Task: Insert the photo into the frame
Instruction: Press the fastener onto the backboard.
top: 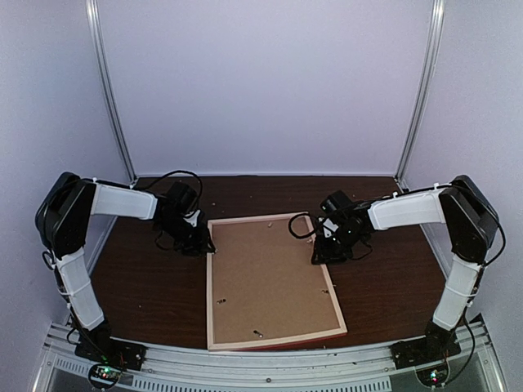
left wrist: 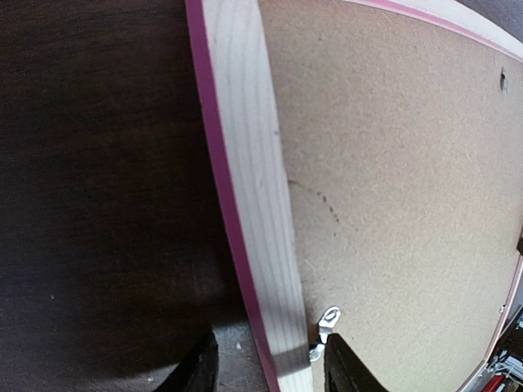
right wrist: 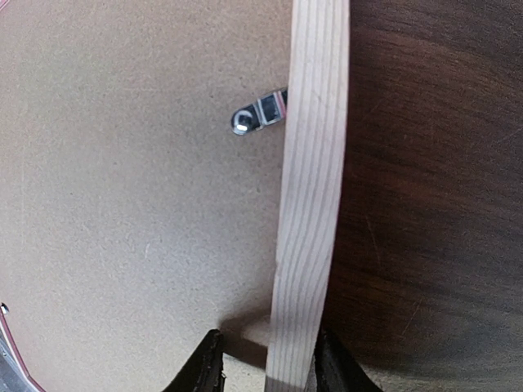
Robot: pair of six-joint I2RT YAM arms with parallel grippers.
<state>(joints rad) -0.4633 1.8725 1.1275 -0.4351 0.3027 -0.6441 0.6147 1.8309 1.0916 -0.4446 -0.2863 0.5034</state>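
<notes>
I've got left gripper (left wrist: 270,369) unclenched astride the frame (top: 211,310), right gripper (right wrist: 265,363) likewise; lopsided lift could spill the backing board (top: 265,278).

The frame (top: 210,294) is laid flat, back up, at the middle of the desk (top: 147,286), turned slightly askew. The backing board (top: 270,282) is seated inside it, enclosed by the four bars. The left gripper (top: 198,241) is placed at the frame's far left corner, its jaws set either side of the left bar, with a turn clip (left wrist: 325,322) just beside the inner one. The right gripper (top: 323,253) is placed over the right bar, towards its far end, with the bar between the jaws. The outer jaw appears to touch it. A second clip (right wrist: 257,114) is fixed further along that bar, reaching onto the board.
</notes>
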